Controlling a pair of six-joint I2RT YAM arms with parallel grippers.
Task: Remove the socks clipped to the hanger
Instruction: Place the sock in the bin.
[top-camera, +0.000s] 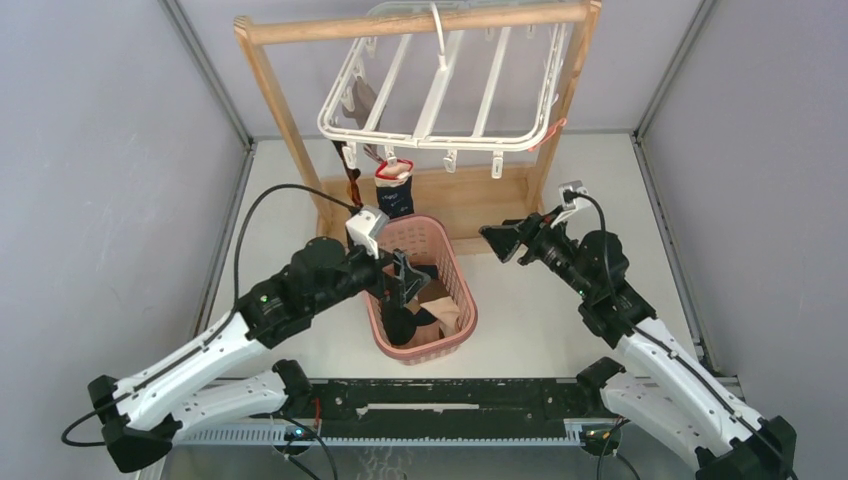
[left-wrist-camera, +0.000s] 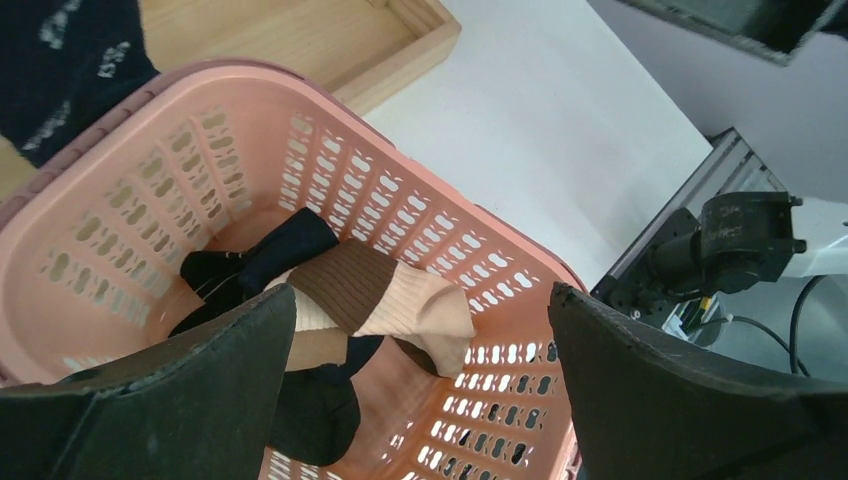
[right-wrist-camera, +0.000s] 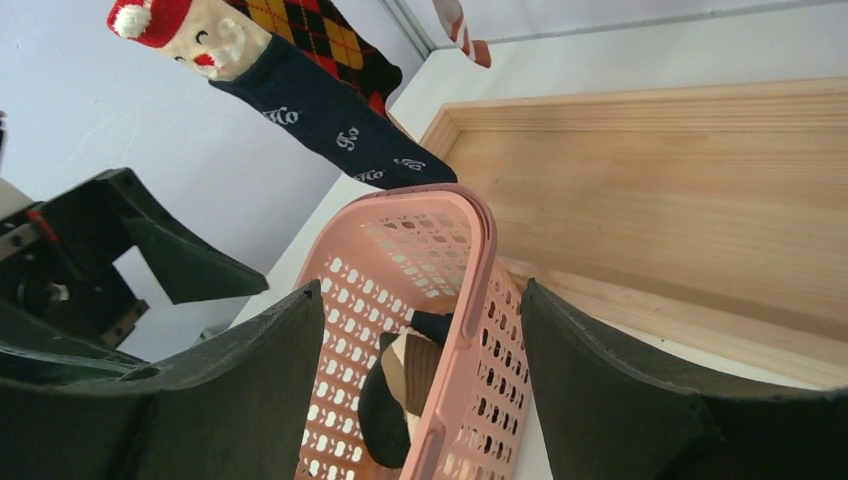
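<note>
left wrist: left pincer (left-wrist-camera: 420, 295) agape, empty, above perforated pink plastic basket (left-wrist-camera: 150, 190) of soft socks (left-wrist-camera: 345, 285); right pincer (right-wrist-camera: 422, 290) likewise

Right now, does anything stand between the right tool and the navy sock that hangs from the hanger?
Nothing visible does. The right tool is open beside the pink basket, and the navy sock hangs above the basket's far rim, with only free air between them.
</note>
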